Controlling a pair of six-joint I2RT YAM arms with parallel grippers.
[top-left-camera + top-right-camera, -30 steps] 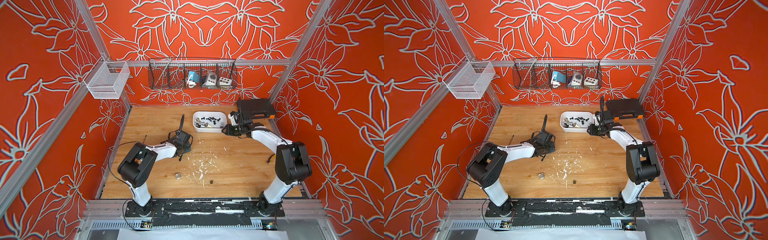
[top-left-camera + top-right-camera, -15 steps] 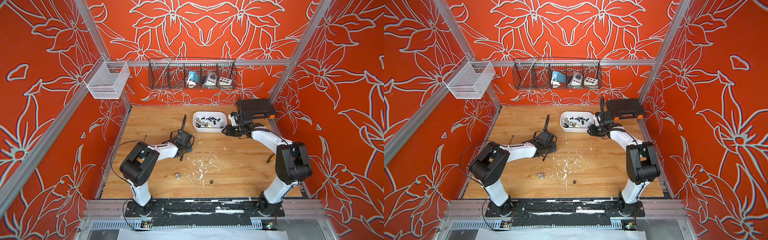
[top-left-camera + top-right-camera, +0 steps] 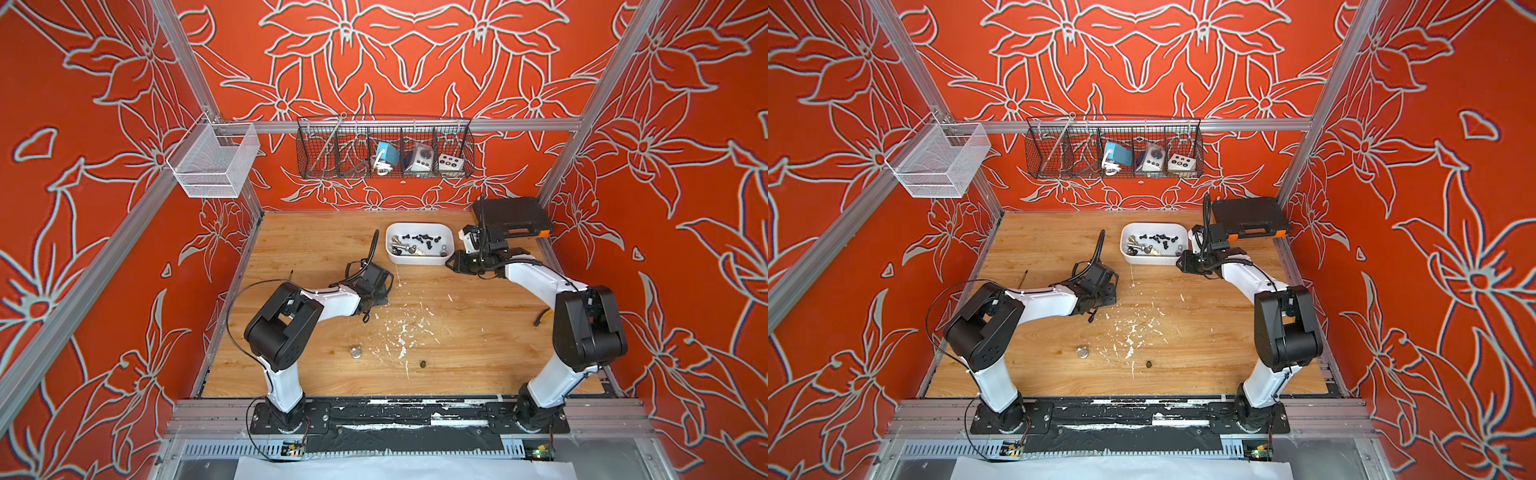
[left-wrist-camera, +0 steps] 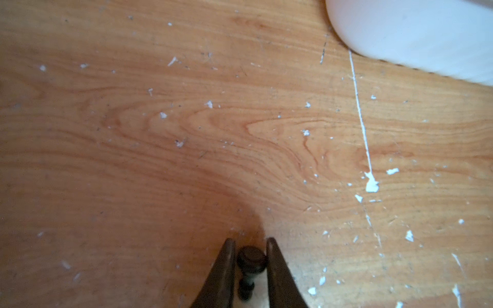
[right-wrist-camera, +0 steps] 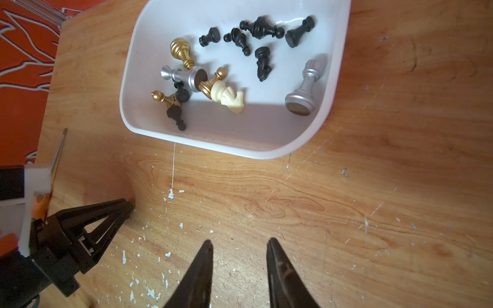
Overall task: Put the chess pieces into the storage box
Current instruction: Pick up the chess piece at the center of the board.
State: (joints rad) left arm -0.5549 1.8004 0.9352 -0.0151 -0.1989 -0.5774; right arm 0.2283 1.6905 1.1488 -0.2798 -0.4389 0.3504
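Scratched wooden counter [image 4: 160, 133], orange flower walls. My left end effector [image 4: 250, 240] has just pinched shut on a black pawn [image 4: 252, 260] lying there, so next is a short carry to the storage box [image 4: 400, 32] nearby. My right end effector [image 5: 240, 242] hangs open, empty.

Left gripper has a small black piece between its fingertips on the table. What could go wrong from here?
1. The black piece sits at the very tips of the left gripper, caught by its rounded end, so it may slip or swing on lifting.
2. The right gripper hangs open close to the storage box; carrying the piece there could bring the two grippers together.
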